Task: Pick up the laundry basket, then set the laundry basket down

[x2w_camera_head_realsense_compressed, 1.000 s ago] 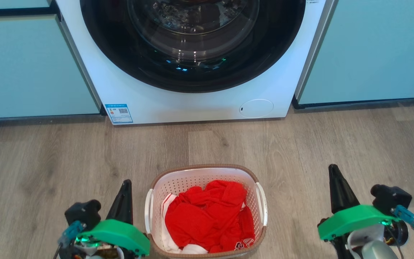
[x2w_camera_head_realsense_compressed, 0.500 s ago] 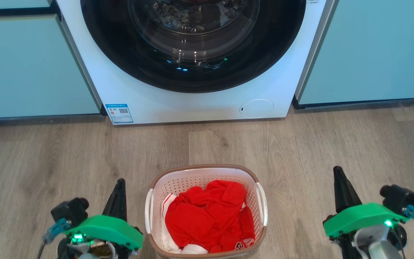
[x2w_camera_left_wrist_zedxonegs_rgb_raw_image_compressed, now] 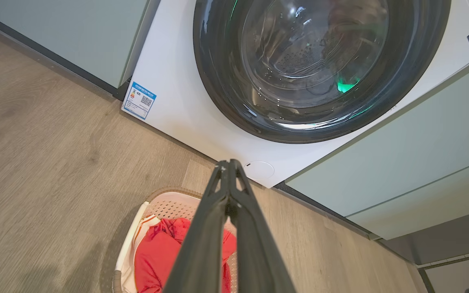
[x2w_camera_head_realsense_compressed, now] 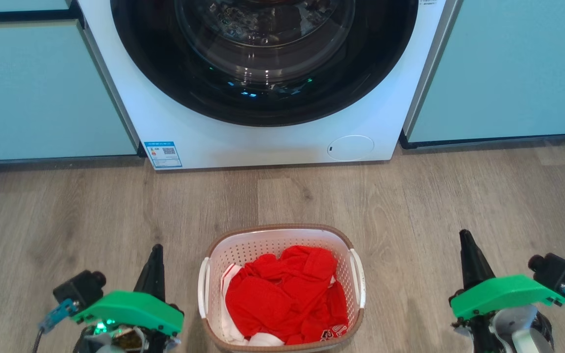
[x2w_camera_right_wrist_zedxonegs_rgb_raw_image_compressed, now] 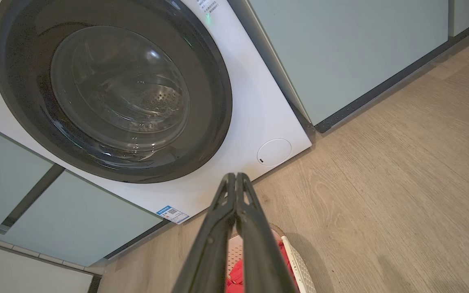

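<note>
Head view has the laundry basket [x2w_camera_head_realsense_compressed: 263, 249] at the bottom centre. It stands flat on the wooden floor [x2w_camera_head_realsense_compressed: 66, 215], in front of the washing machine [x2w_camera_head_realsense_compressed: 272, 144] and well apart from it. Inside it lies a crumpled red garment [x2w_camera_head_realsense_compressed: 282, 299] with some white cloth [x2w_camera_head_realsense_compressed: 263, 339] under it. The brown rim is level, and the two white handles, one [x2w_camera_head_realsense_compressed: 203, 289] on the robot's left and one [x2w_camera_head_realsense_compressed: 359, 284] on its right, are both free.

The left claw [x2w_camera_head_realsense_compressed: 156, 251] is near the left handle but does not touch it. The right claw [x2w_camera_head_realsense_compressed: 467, 240] is well apart from the right handle, out over bare floor. In each wrist view the two dark fingers run together and meet at the tips, so both claws are pinched closed and hold nothing.

Behind, the machine's round dark door [x2w_camera_head_realsense_compressed: 263, 39] is closed. A blue label [x2w_camera_head_realsense_compressed: 162, 154] is at its lower left corner and a round flap [x2w_camera_head_realsense_compressed: 350, 147] at its lower right. Pale green cabinets [x2w_camera_head_realsense_compressed: 42, 88] stand on both sides.

About the progress, I judge only this: the basket rests on the floor and no claw grips it. From this moment alone I cannot say if the lift is yet to begin or if the basket is already put down. If the lift is to come, both claws must open and go in to the handles.
</note>
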You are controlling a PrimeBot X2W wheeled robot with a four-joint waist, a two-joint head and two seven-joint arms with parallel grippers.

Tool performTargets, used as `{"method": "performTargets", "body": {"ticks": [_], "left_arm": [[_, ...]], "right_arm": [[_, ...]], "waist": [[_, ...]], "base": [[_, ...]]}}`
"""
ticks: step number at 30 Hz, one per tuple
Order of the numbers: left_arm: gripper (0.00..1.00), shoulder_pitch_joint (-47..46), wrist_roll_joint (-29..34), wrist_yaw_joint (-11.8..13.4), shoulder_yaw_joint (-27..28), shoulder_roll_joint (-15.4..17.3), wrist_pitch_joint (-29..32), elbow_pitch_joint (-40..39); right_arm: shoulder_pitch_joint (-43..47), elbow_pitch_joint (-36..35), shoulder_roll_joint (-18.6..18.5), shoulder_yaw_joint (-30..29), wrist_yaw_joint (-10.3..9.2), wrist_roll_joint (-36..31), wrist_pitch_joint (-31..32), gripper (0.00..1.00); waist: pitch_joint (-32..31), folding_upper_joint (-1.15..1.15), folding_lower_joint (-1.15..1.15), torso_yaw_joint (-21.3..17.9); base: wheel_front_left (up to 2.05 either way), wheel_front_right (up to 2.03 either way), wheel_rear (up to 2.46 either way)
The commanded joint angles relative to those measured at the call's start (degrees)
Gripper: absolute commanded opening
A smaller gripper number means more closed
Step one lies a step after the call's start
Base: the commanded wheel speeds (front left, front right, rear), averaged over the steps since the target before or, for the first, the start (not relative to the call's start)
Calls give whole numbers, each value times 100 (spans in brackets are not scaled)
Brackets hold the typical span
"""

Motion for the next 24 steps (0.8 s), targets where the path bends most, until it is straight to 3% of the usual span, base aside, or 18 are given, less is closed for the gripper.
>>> {"method": "performTargets", "body": {"ticks": [1, 24], "left_arm": [[0, -352, -108, -50, 166, 53, 22, -178], [0, -453, -1525, -204, 544, 68, 412, -169]], "right_arm": [[-324, -163, -101, -19, 13, 116, 19, 0], [-401, -92, -126, -219, 21, 1532, 395, 0]], "waist": [[0, 0, 0, 1], [-1, 0, 0, 14]], "base": [[0, 0, 0], [0, 0, 0]]}}
